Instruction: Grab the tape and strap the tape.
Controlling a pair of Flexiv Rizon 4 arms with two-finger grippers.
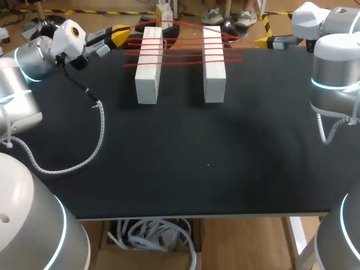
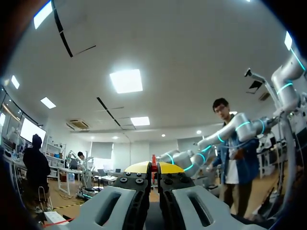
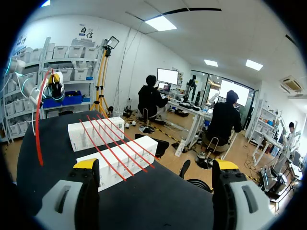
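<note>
Two white blocks [image 1: 148,64] [image 1: 214,62] lie side by side at the far part of the black table [image 1: 185,163]. A red tape [image 1: 180,54] runs across both of them in several lines. My left gripper [image 1: 120,35] hovers at the far left edge beside the left block, shut on the red tape's end [image 2: 154,162], which shows between its yellow tips [image 2: 153,167]. At the far right edge, clear of the blocks, my right gripper [image 1: 264,40] is wide open [image 3: 156,165] and holds nothing. Ahead of it lie the blocks [image 3: 120,160] and the tape [image 3: 112,143].
A white coiled cable [image 1: 84,163] hangs from my left arm and lies on the left of the table. The near half of the table shows only bare black surface. The blocks sit close to the far edge.
</note>
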